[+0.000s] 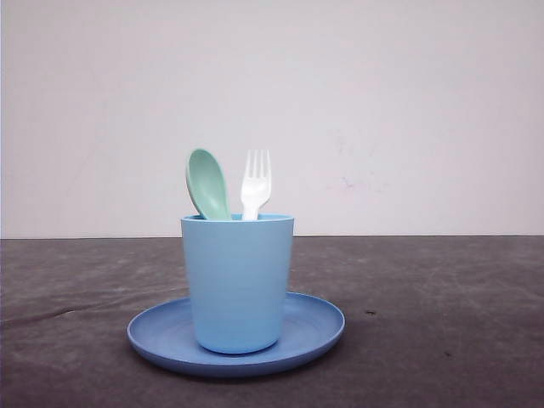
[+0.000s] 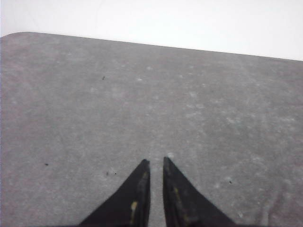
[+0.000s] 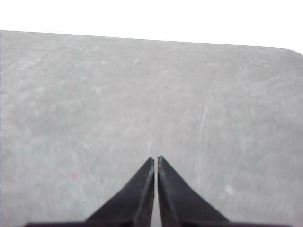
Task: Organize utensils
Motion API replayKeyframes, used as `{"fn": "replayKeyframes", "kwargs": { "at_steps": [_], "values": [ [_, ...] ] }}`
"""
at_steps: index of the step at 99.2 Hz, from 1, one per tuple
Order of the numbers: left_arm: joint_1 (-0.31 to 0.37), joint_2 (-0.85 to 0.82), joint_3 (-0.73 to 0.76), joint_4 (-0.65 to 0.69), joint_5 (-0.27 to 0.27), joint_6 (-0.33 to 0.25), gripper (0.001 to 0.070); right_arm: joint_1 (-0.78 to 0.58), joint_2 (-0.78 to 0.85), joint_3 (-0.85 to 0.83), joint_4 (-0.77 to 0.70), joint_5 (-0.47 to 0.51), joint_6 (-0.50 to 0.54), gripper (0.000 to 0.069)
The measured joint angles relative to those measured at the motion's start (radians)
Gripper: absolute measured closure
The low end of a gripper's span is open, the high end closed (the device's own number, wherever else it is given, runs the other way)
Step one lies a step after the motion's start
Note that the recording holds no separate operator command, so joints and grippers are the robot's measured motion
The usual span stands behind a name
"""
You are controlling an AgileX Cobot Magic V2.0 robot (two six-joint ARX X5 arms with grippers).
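Observation:
A mint-green spoon (image 1: pixel 208 184) and a white fork (image 1: pixel 255 184) stand upright, heads up, inside a light blue cup (image 1: pixel 237 282). The cup rests in the middle of a round blue plate (image 1: pixel 316 325) on the dark table. Over bare grey tabletop, my left gripper (image 2: pixel 155 161) has its black fingers nearly together with a narrow gap and nothing between them. My right gripper (image 3: pixel 156 158) is shut, its tips almost touching, also over bare table and holding nothing.
The dark grey table (image 1: pixel 442 323) stretches to a plain white wall behind. The table's far edge (image 2: pixel 142 43) runs across the left wrist view, and a rounded table corner (image 3: pixel 289 49) lies ahead of the right gripper.

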Motion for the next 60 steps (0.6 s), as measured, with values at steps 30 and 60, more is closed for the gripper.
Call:
{"fn": "replayKeyframes", "kwargs": {
  "at_steps": [30,60],
  "values": [
    [0.000,0.000,0.000,0.000,0.000,0.000,0.0685,0.000,-0.137,-0.101,0.016,0.004,0.018,0.0682],
    [0.000,0.000,0.000,0.000,0.000,0.000,0.0685,0.000,-0.136,-0.102,0.023,0.020,0.018,0.0682]
  ]
}}
